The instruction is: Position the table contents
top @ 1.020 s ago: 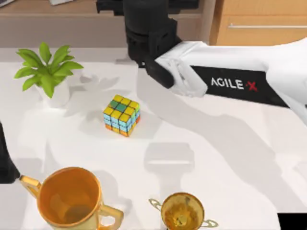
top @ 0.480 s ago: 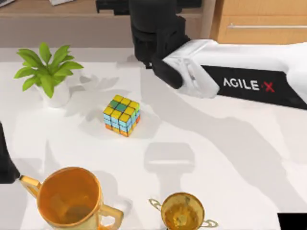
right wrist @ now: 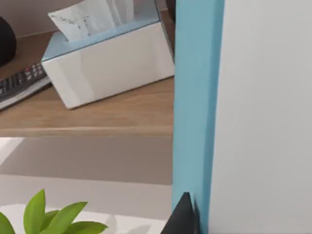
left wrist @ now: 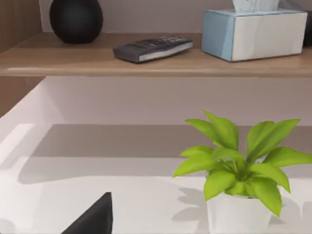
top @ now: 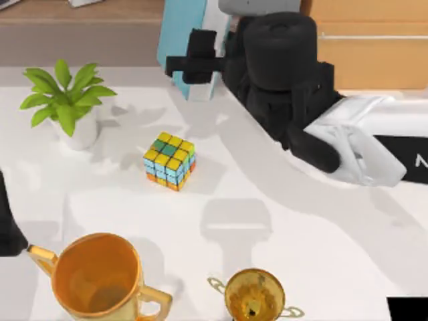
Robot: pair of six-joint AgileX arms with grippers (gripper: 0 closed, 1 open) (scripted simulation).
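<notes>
Right end effector (top: 194, 65): pinching a smooth blue and white box (top: 184, 40); lifted since before.
Bench (top: 301, 234): flat, white.
Cube (top: 169, 160): colourful squares, unmoved.

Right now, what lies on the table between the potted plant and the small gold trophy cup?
In the top view, the colourful puzzle cube sits on the white table roughly between the potted plant and the small gold trophy cup.

Home: shelf (left wrist: 122, 63) (remote (left wrist: 152, 48), tissue box (left wrist: 256, 34)), plant (top: 65, 100).

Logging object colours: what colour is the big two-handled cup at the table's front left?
Shiny orange two-handled cup; clearest in the top view.
</notes>
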